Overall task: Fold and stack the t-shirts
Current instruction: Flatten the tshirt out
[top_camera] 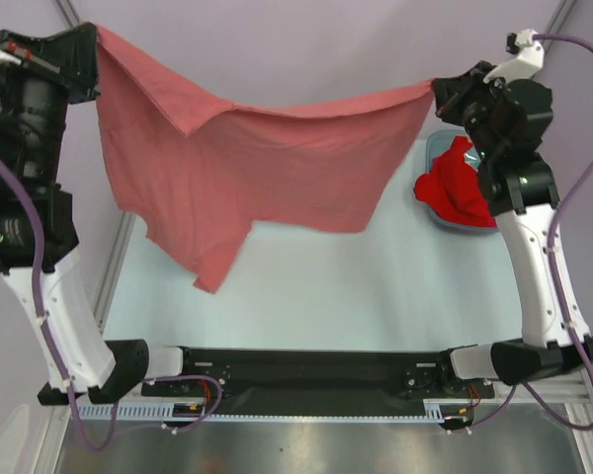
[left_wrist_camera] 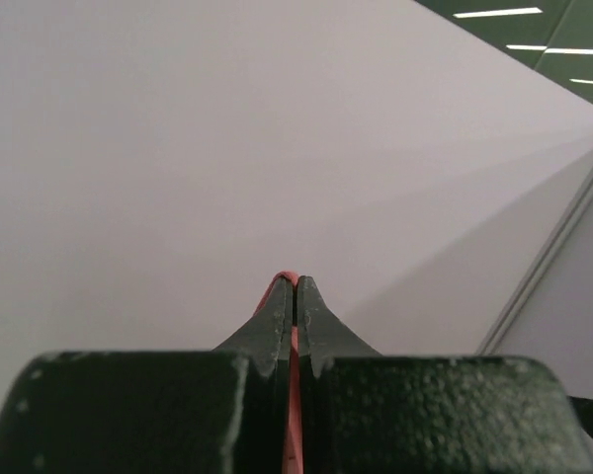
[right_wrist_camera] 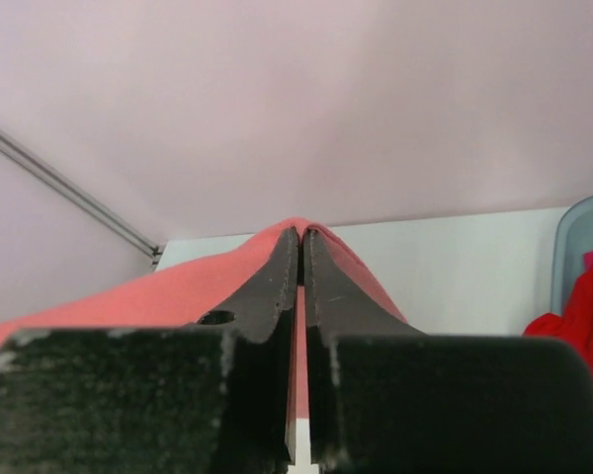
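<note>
- Your left claw (top_camera: 92, 44) is up high on the left. It is pinched tight on one corner of the soft salmon-pink cloth t-shirt (top_camera: 277, 168).
- The pink t-shirt hangs in the air between your two claws, like washing on a line. It sags in the middle. One flap hangs lower on the left side, above the pale table (top_camera: 326, 296).
- Your right claw (top_camera: 440, 97) is up high on the right. It is pinched tight on the other end of the same t-shirt.
- Near your right claw, at the right side of the table, sits a see-through blue-grey plastic bin (top_camera: 435, 151). A bright red cloth t-shirt (top_camera: 455, 193) is bunched up in it and sticks up over its edge.
</note>
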Tool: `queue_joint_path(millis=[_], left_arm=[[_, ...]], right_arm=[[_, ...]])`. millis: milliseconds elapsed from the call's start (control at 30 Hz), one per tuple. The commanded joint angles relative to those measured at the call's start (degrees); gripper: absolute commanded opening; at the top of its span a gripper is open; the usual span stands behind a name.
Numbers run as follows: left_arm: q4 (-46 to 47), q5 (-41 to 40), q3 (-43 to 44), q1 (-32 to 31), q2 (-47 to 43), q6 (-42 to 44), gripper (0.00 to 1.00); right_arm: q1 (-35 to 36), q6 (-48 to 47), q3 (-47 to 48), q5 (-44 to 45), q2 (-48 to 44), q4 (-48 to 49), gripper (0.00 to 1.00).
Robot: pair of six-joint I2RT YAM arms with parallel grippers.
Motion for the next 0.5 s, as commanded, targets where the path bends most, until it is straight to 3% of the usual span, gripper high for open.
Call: queue_joint_path(millis=[0, 167, 300, 467], left_arm=[[3.78, 3.41, -0.72, 0.33, -7.98, 1.89, 0.00], [4.05, 5.87, 1.46, 0.33, -13.53, -0.21, 0.00], [2.20, 7.45, 12.09, -0.02, -13.96, 0.92, 0.00], [5.54, 2.63, 6.84, -7.38, -19.76, 3.64, 0.00]], right_arm=[[-0.33, -2.95, -1.57, 0.19, -10.04, 1.05, 0.00], [-0.33, -3.56, -2.98, -0.07, -20.23, 0.26, 0.00], [-0.33, -3.57, -4.29, -0.07, -28.57, -0.70, 0.00], [-0.24, -2.52, -9.22, -4.38, -35.54, 2.63, 0.00]])
